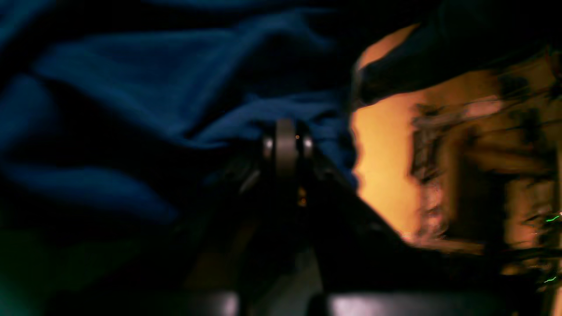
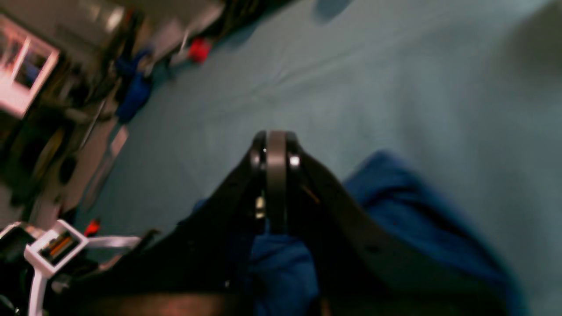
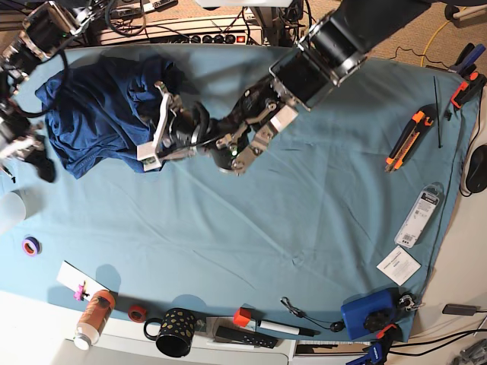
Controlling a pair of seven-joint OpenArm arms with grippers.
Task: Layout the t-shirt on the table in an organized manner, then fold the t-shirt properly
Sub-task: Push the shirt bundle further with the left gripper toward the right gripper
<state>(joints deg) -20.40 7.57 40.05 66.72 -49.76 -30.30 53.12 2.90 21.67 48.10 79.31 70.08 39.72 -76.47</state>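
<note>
Overhead plate, read from the near edge outward. Along the near rim of the table (image 3: 228, 243), from seven to five o'clock, we count one dotted black mug (image 3: 173, 332), one white-capped bottle (image 3: 94, 313), one red tape roll (image 3: 137, 312), one red block (image 3: 242, 316), one marker (image 3: 278, 328) and one blue box (image 3: 369, 313). A second tape roll, purple (image 3: 30, 245), lies at eight o'clock, making two rolls in all. At four o'clock we find one white card (image 3: 399, 265), and at three o'clock one white packet (image 3: 421, 215). One orange utility knife (image 3: 407, 137) lies between two and three o'clock.

The one t-shirt (image 3: 95, 114) sits bunched in loose folds at ten o'clock, near the far left corner.

Two arms reach it. In the left wrist view, the left gripper (image 1: 287, 140) has its jaws pressed together among converging blue folds. The picture is dark and smeared, but a fold appears to be pinched there. In the right wrist view, the right gripper (image 2: 276, 147) is likewise closed. Blue cloth lies under its fingers, and we cannot tell whether any is caught.
</note>
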